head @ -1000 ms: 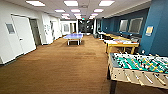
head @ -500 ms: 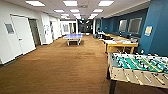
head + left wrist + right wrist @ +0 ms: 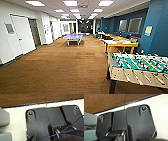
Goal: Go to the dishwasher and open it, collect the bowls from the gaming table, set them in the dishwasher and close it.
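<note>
The table-football table (image 3: 140, 68) stands close at the head view's lower right, its green pitch and rods plain, with brown carpet (image 3: 62, 67) open to its left. Farther down the hall sit a blue ping-pong table (image 3: 73, 37) and yellow-legged desks (image 3: 121, 43). No bowls can be made out on the pitch (too blurred to tell). Whether either gripper is open or closed cannot be told. The likeliest trouble: the base clipping the table's near corner or dark leg

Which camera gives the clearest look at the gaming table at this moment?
The head view: the gaming table stands at the right, with its green pitch, rods and light wood side visible. Both wrist views look down at the robot's dark plate and brown floor, giving nothing of the table.
</note>
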